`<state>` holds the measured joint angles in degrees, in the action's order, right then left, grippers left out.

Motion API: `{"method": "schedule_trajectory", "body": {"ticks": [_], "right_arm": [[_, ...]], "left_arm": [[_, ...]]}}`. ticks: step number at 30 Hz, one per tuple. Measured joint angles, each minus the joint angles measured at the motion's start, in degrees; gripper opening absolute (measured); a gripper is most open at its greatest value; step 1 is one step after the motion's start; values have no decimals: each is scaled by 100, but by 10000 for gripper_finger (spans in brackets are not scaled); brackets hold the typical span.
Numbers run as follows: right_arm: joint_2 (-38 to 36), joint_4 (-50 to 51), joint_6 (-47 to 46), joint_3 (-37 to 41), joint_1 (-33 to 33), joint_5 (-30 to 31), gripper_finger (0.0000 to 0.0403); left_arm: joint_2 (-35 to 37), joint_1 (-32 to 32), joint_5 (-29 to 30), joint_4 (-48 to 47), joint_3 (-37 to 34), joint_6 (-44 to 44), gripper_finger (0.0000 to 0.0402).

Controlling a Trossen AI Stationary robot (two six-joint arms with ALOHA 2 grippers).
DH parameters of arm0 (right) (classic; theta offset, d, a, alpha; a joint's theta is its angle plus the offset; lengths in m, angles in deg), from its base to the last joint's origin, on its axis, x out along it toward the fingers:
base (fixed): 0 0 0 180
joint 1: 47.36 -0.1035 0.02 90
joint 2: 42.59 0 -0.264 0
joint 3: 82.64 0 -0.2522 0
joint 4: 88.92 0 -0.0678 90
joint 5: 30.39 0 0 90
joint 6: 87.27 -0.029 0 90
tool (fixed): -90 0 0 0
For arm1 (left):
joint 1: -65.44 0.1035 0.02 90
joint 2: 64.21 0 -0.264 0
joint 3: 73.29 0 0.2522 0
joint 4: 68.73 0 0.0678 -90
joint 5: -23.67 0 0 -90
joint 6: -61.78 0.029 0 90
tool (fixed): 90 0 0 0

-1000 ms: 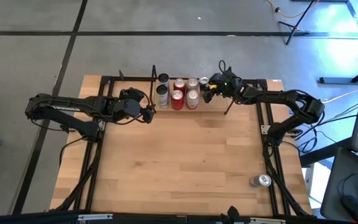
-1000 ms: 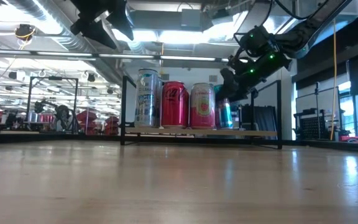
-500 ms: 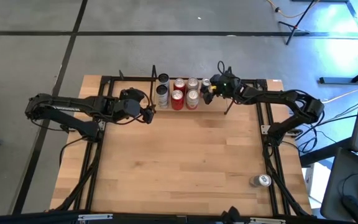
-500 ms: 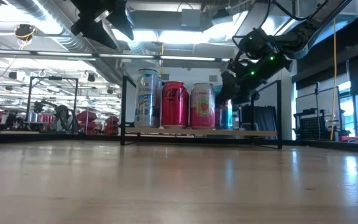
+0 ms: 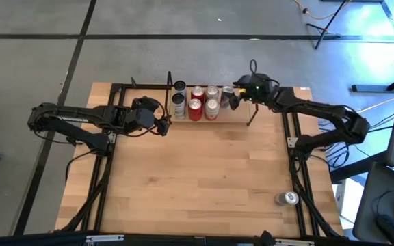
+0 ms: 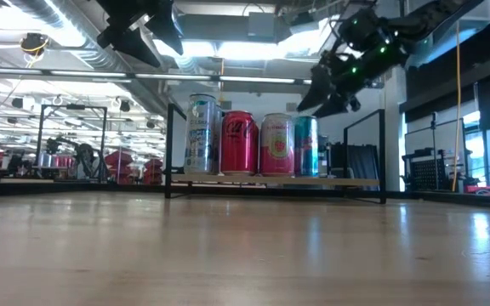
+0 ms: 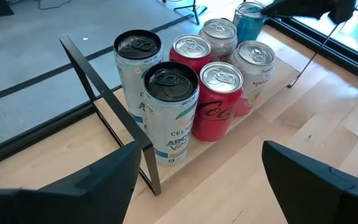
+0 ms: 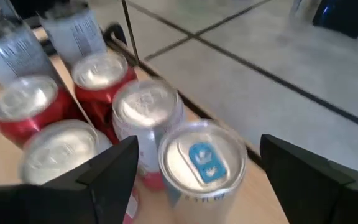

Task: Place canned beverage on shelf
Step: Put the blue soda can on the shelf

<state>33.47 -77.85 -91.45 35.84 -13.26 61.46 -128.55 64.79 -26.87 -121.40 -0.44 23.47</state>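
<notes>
Wooden bench (image 5: 197,178), shelf (image 5: 252,113) at far edge; teal can (image 6: 306,146) standing on shelf beside pink can (image 6: 277,145); right gripper (image 6: 326,89) wide open, empty, just above it; left gripper (image 5: 163,125) open, empty, beside shelf

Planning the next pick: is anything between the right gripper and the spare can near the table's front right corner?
Nothing visible. The spare can stands alone by the right rail, with bare table between it and the right gripper, which hangs open above the shelf and its teal can.
</notes>
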Motion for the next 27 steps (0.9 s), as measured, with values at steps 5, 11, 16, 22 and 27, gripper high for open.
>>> {"method": "schedule_trajectory", "body": {"ticks": [5,11,16,22,27], "right_arm": [[-400,389,51,-214,0,-104,321],[-802,1367,141,-761,-23,-761,321],[-1039,3212,321,-1607,-536,-996,321],[-1039,5245,93,-2529,-1617,-849,321],[-1035,6090,-1010,-2677,-2517,-848,321]], "left_arm": [[0,-2,0,0,0,-4,322],[0,-2,-20,195,-2,-304,322],[-11,-76,-198,273,-2,-319,322],[-22,-273,-656,254,-4,218,322],[-24,-551,-1170,243,-4,610,322]]}}
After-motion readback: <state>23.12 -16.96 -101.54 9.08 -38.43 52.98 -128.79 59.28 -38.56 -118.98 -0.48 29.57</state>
